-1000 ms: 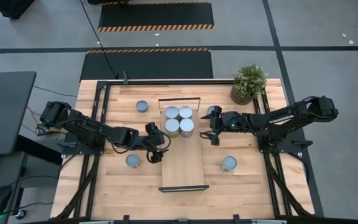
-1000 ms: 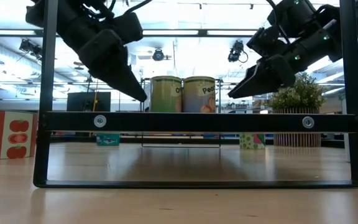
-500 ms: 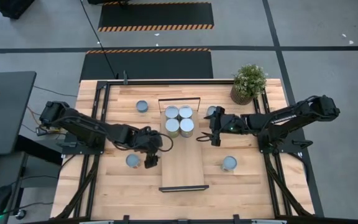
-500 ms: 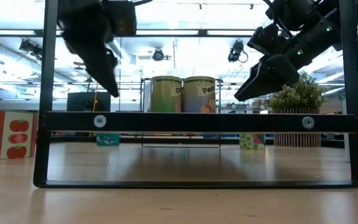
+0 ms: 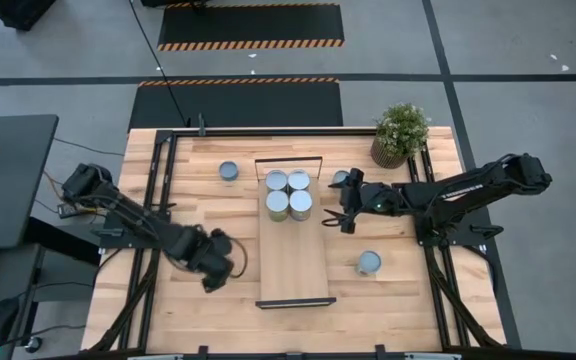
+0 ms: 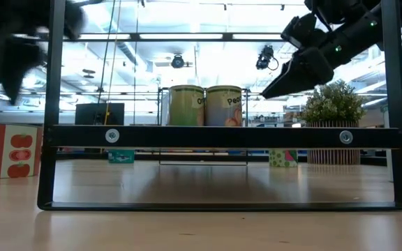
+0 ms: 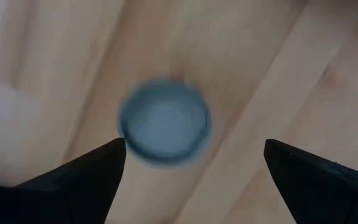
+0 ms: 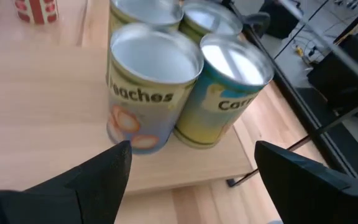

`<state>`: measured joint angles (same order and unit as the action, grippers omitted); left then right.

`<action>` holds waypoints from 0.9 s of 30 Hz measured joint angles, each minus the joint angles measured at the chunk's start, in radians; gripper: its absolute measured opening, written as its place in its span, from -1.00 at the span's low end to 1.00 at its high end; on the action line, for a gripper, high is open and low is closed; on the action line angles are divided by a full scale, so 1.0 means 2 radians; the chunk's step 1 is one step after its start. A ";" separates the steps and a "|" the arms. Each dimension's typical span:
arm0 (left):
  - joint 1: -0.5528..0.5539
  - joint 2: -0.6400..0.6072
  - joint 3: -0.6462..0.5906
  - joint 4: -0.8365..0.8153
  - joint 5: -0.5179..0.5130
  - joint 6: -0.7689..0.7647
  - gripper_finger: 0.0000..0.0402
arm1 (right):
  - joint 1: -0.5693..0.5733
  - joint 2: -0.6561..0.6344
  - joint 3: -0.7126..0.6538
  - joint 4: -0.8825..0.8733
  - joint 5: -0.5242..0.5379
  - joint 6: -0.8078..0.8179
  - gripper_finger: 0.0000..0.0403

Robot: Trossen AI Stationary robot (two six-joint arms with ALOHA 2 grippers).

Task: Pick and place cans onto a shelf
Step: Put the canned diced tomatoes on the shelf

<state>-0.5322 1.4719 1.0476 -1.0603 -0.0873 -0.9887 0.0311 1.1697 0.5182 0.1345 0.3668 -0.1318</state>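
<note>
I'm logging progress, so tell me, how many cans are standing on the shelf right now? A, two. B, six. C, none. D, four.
D: the high view shows four cans grouped in a square at the far end of the shelf, with the other cans on the table around it.

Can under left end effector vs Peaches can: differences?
The loose can stands alone on the tabletop beside the shelf; the Peaches can stands on the shelf, packed with three other cans. The open left end effector hangs directly above the loose can; the open right end effector faces the Peaches can from the side. Both upright, silvery-topped, ungripped.
</note>
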 joint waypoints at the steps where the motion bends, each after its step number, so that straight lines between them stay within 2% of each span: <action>1: -0.012 0.000 -0.007 -0.001 0.007 -0.019 0.94 | 0.000 -0.003 0.000 0.003 0.000 -0.002 0.73; 4: -0.042 0.000 -0.020 -0.004 0.018 -0.066 0.94 | 0.000 -0.008 0.000 0.010 0.000 -0.005 0.73; 12: -0.088 0.000 -0.028 -0.018 0.003 -0.139 0.94 | 0.000 -0.011 0.000 0.034 -0.013 -0.014 0.73; 20: -0.101 0.000 -0.106 0.064 -0.004 -0.168 0.94 | -0.001 -0.011 0.000 0.037 -0.027 -0.024 0.73; 27: -0.099 0.000 -0.140 0.109 -0.088 -0.168 0.94 | -0.001 -0.011 0.000 0.037 -0.027 -0.022 0.73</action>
<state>-0.7311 1.4719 0.7669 -0.8416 -0.2627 -1.3251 0.0296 1.1481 0.5182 0.2083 0.3126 -0.1750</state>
